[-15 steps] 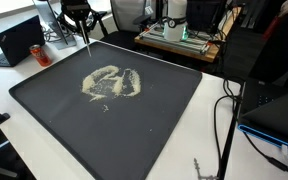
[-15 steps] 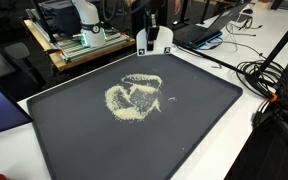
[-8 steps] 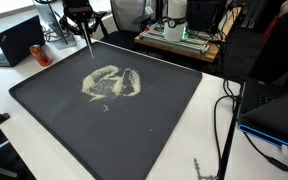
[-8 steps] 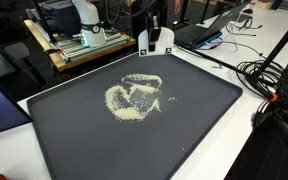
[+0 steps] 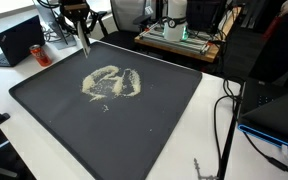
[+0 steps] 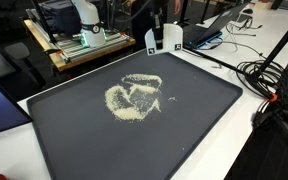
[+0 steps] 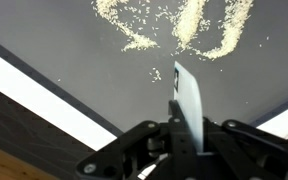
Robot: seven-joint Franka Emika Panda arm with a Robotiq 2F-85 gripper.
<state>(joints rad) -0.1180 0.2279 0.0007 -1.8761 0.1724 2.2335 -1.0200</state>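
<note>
A black laptop (image 5: 17, 41) stands open at the left on the white desk (image 5: 189, 140). Next to it a wide black mat (image 5: 104, 130) with a low raised rim covers most of the desk. The mat looks matte and slightly rough.

The hand (image 5: 81, 28) hangs high over the mat, near the grains. Its dark fingers are pressed together, pinching a thin, flat, stiff white card (image 5: 84, 42) that points down at the mat. The card's lower edge hangs well clear of the mat.

Just right of the card, and apart from it, lie the pale grains (image 5: 112, 82). They are fine and rice-like, spread in a loose ring with streaks across it. In the wrist view the card (image 7: 187, 100) juts out between the fingers of the hand (image 7: 184, 128), and its tip appears just short of a few stray grains (image 7: 156, 73). Nothing stands between card and grains.

Behind the mat sits a device with a green light (image 5: 179, 32). At the right, black cables (image 5: 224, 120) trail over the desk beside a second dark laptop (image 5: 279, 112).

Since a second ago the hand (image 6: 161, 28) has shifted a little toward the mat's near rim and turned, so the card (image 6: 151, 40) shows a broader face. The grains (image 6: 134, 95) lie as they did.
</note>
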